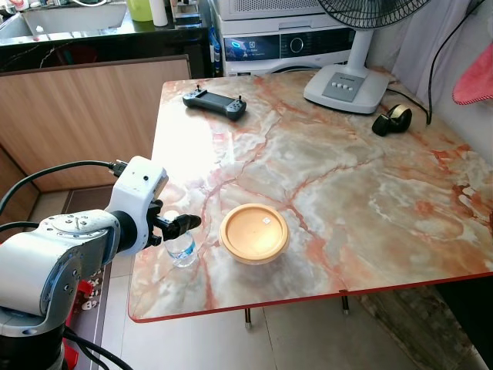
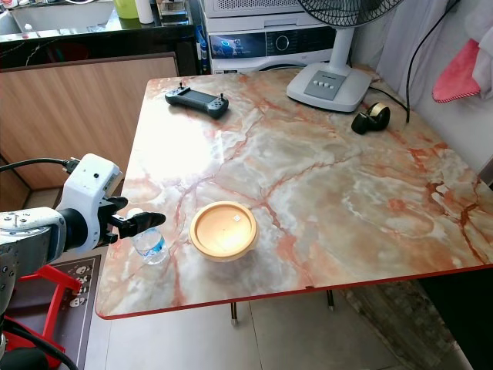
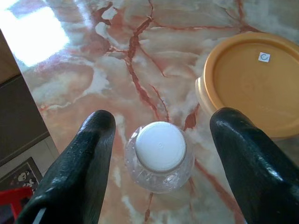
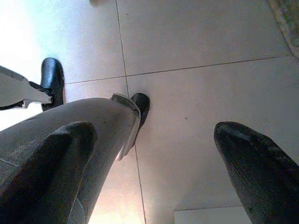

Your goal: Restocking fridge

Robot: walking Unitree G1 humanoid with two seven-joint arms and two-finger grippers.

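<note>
A home kitchen: marble-look table (image 1: 347,193), washing machine (image 1: 281,46), sink counter (image 1: 69,27).

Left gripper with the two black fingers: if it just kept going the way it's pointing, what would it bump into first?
Probably the small clear plastic water bottle with a white cap. The left gripper is open, fingers either side of the cap, so the bottle comes first, then the marble-patterned table beneath it.

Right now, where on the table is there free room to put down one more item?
The widest bare marble lies between the yellow-lidded container, the fan base and the tape dispenser. The near left corner is crowded: the left gripper hangs open around the water bottle, beside the container.
</note>
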